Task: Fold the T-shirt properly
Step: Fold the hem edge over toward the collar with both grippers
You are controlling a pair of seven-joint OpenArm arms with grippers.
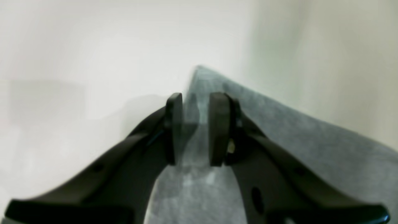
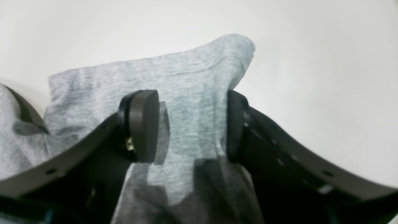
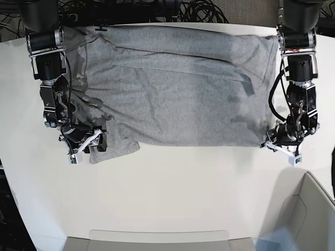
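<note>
Lying flat on the table (image 3: 172, 193), the T-shirt (image 3: 178, 89) shows grey. Left gripper (image 1: 194, 129) jaws narrowly parted astride its corner; right gripper (image 2: 191, 126) jaws wide over a sleeve.

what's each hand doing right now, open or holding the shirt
Left hand: open, T-shirt corner between its jaws.
Right hand: open wide, over the T-shirt, not gripping.

I count one T-shirt (image 3: 178, 89) across the upper middle of the base view, on one white worktop (image 3: 172, 193). I see two arms, each with one claw: left claw (image 3: 280, 144) at right, right claw (image 3: 91, 142) at left.
</note>
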